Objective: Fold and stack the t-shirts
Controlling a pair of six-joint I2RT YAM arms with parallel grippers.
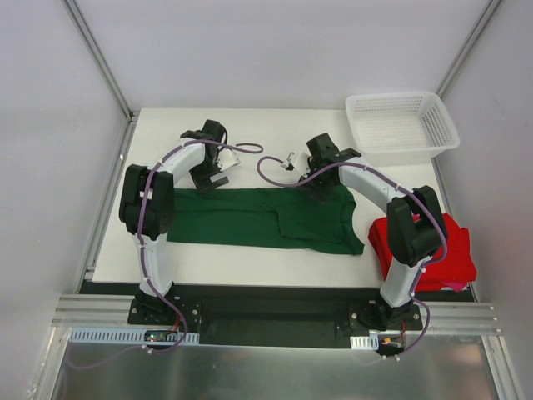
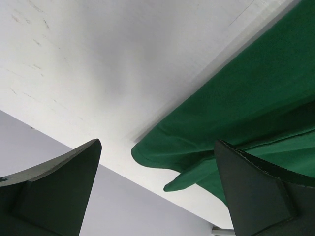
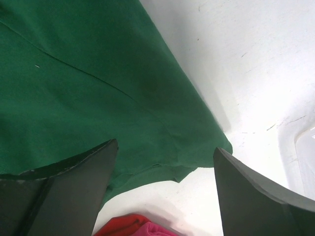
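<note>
A dark green t-shirt (image 1: 258, 218) lies folded into a long flat band across the middle of the table. The red t-shirt (image 1: 425, 250) lies folded at the front right, partly under the right arm. My left gripper (image 1: 210, 179) hovers open over the band's far left corner, and in the left wrist view the left gripper (image 2: 157, 142) has that green corner (image 2: 246, 98) between its spread fingers, apart from them. My right gripper (image 1: 321, 190) hangs open over the band's far right end. In the right wrist view the right gripper (image 3: 165, 146) frames green cloth (image 3: 88, 88) and a bit of red shirt (image 3: 128, 226).
A white mesh basket (image 1: 404, 125) stands at the back right corner of the white table (image 1: 275, 133). Grey walls close in the left and right sides. The table's left edge shows in the left wrist view.
</note>
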